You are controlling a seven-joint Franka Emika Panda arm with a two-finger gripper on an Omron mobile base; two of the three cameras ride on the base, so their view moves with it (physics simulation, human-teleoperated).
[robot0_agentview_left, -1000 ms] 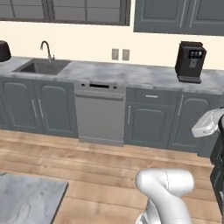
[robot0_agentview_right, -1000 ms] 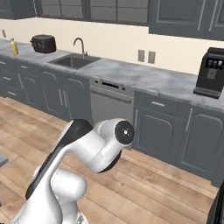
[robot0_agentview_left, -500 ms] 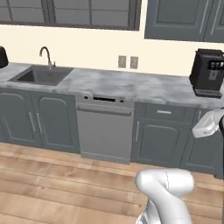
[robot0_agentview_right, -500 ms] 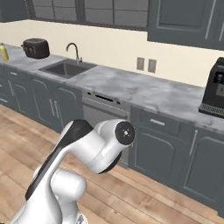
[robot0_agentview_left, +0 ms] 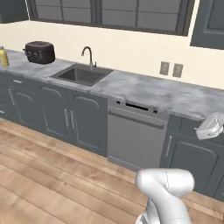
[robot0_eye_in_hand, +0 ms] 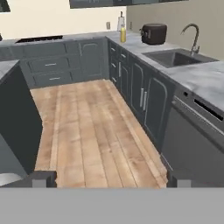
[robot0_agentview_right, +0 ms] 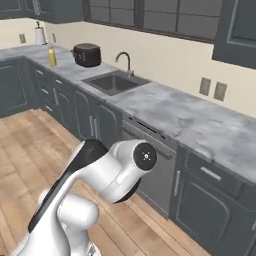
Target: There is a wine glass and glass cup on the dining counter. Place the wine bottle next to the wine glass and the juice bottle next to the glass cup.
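The juice bottle (robot0_eye_in_hand: 123, 35), yellow with a pale cap, stands on the far worktop beside a dark toaster (robot0_eye_in_hand: 154, 33). It also shows small in both base views, as the juice bottle (robot0_agentview_left: 3, 57) at the far left and the juice bottle (robot0_agentview_right: 51, 57) left of the toaster. My gripper (robot0_eye_in_hand: 110, 178) is open with nothing between its widely spaced fingertips, well away from the bottle and looking along the kitchen floor. A corner of the dining counter (robot0_eye_in_hand: 6, 68) with its dark base shows at the left. The wine bottle, wine glass and glass cup are out of view.
A marble worktop runs along the wall with a sink (robot0_agentview_left: 83, 74) and tap, over grey cabinets and a dishwasher (robot0_agentview_left: 135, 131). A paper towel roll (robot0_agentview_right: 39, 35) stands in the far corner. Wooden floor (robot0_eye_in_hand: 87, 131) lies open between cabinets and island.
The whole scene has slid right in both base views as the base moved: the coffee machine left the picture, while the toaster and juice bottle came in. The arm's pose and gripper are unchanged.
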